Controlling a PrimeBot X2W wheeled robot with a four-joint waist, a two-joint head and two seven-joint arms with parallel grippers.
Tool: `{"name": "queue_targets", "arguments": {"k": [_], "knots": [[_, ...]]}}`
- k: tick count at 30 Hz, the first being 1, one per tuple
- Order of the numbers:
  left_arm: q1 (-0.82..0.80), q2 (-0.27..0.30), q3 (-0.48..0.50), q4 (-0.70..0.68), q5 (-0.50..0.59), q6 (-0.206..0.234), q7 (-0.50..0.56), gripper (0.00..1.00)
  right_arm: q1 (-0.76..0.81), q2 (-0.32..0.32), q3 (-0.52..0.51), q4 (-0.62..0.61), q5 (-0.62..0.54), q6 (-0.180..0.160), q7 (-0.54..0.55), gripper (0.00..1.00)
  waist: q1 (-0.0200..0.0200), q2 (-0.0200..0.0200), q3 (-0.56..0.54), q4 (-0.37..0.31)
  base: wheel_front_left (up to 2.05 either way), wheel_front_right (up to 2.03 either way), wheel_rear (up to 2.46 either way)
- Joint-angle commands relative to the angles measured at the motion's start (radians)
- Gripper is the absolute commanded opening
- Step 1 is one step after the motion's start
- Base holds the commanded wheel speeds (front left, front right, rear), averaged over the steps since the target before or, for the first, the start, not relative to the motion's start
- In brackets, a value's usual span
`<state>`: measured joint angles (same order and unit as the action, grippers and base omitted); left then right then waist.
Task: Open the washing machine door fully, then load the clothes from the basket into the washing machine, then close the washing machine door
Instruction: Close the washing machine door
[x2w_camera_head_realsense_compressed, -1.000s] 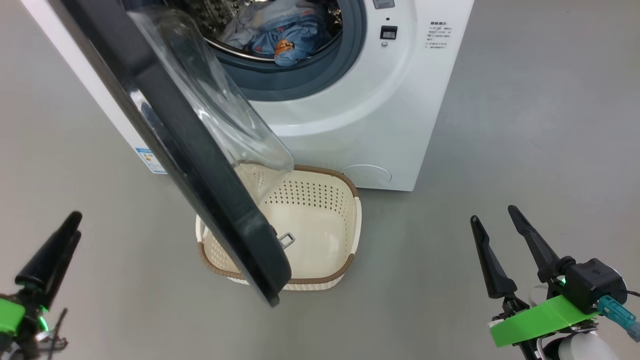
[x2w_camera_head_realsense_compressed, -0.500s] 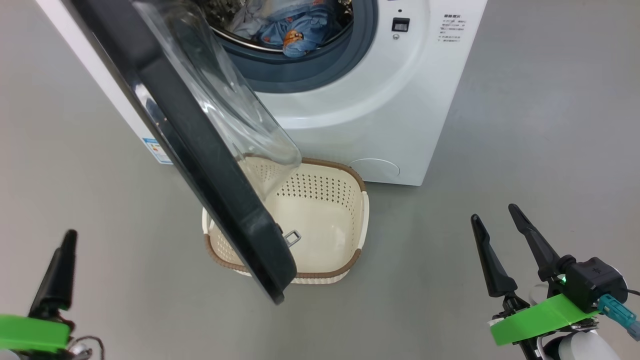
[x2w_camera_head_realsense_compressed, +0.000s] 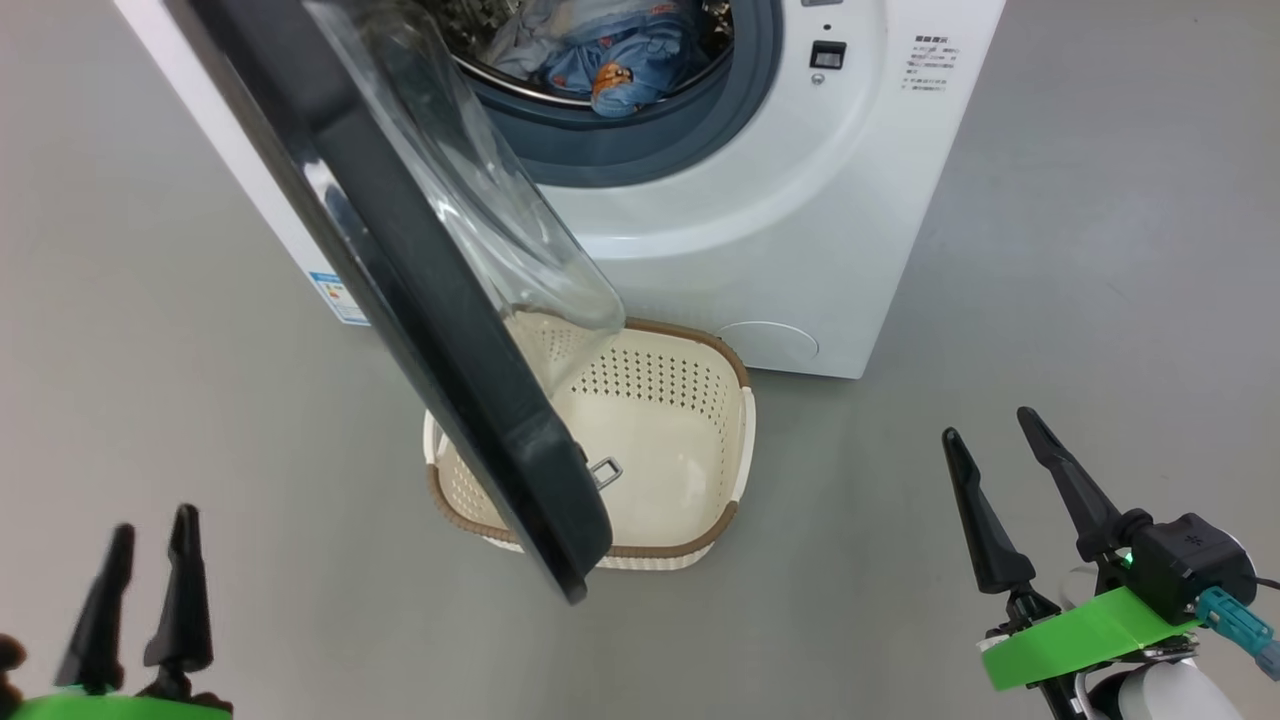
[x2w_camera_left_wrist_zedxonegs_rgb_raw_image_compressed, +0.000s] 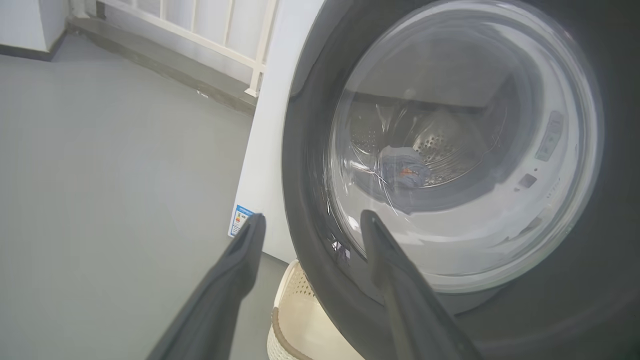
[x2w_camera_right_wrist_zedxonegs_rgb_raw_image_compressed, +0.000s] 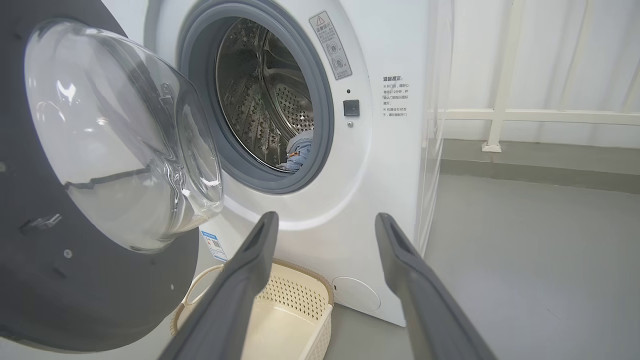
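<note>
Washing machine door (x2w_camera_head_realsense_compressed: 440, 340) stands open, hinged at the left of the washing machine (x2w_camera_head_realsense_compressed: 760, 250). Its edge runs outward from the front and its glass bowl faces the drum. Clothes (x2w_camera_head_realsense_compressed: 610, 55) lie inside the drum. The basket (x2w_camera_head_realsense_compressed: 650, 385) sits at the machine's foot, partly under the door. The left gripper (x2w_camera_head_realsense_compressed: 153, 522) and right gripper (x2w_camera_head_realsense_compressed: 987, 425) are well clear of the machine, jaws spread and holding nothing.

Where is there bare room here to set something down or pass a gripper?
Bare floor left of the door, ahead of the left gripper; bare floor right of the basket and machine, ahead of the right gripper. Crowded in the middle: the open door hangs over the basket's left half. Its visible bottom is bare.
</note>
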<state>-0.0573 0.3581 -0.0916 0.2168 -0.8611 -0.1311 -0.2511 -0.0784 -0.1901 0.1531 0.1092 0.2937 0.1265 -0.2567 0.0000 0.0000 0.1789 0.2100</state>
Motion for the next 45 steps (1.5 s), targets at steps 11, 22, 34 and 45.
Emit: {"name": "queue_targets", "arguments": {"k": [11,22,34,45], "knots": [[0.037,-0.158,0.212,-0.122,0.406,0.0,-0.011,1.0,-0.024,-0.01,0.023,-0.025,-0.007,0.004,-0.005,1.0,0.0,0.0,-0.012,0.001,0.0,0.0,0.0],[0.061,-0.216,0.258,-0.121,0.507,0.0,-0.011,1.0,-0.026,-0.009,0.027,-0.022,-0.006,0.004,-0.005,1.0,0.0,0.0,-0.017,0.005,0.0,0.0,0.0],[0.064,-0.216,0.24,-0.111,0.517,0.0,-0.011,1.0,-0.095,0.012,0.071,-0.041,0.01,0.004,-0.005,0.0,0.0,0.0,-0.032,0.03,0.0,0.0,0.0],[0.079,-0.223,0.237,-0.116,0.53,0.0,-0.011,1.0,-0.182,0.042,0.226,-0.218,0.01,0.004,-0.005,0.0,0.0,0.0,-0.058,0.068,0.0,0.0,0.0]]}}
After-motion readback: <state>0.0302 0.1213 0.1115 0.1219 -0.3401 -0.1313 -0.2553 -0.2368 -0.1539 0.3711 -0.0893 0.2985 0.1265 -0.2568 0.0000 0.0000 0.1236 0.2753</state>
